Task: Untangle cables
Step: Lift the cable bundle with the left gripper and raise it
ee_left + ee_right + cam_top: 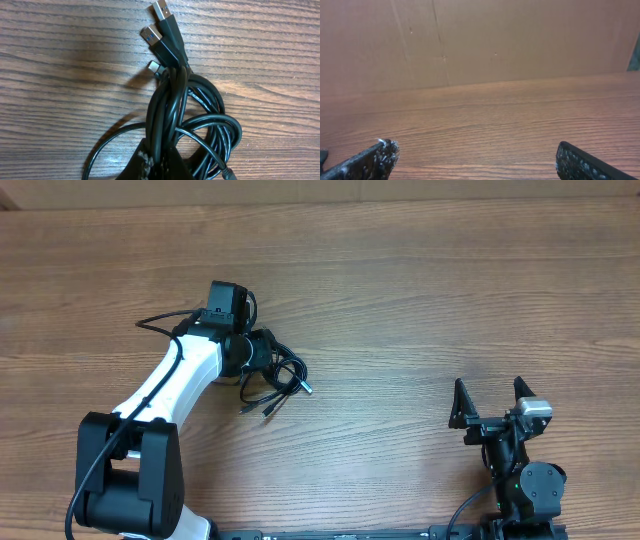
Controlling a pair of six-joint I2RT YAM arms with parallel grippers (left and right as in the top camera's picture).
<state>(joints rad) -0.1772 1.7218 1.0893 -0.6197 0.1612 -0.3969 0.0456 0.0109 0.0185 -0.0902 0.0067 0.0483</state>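
The cables [283,377] lie bunched in black loops on the wooden table, left of centre, with plug ends [307,388] sticking out toward the front. My left gripper [260,358] sits on the bunch. In the left wrist view, its jaws [161,159] are shut on a few upright strands of the cables [172,107]. Two USB plugs [161,11] and a small silvery plug [152,66] point away beyond the loops. My right gripper [489,392] stands open at the front right, far from the bunch. Nothing lies between its fingers [376,159].
A brown cardboard wall [480,40] runs along the table's far edge. The left arm's own thick black wire [160,322] arches beside its wrist. Bare wood [420,300] stretches between the two arms.
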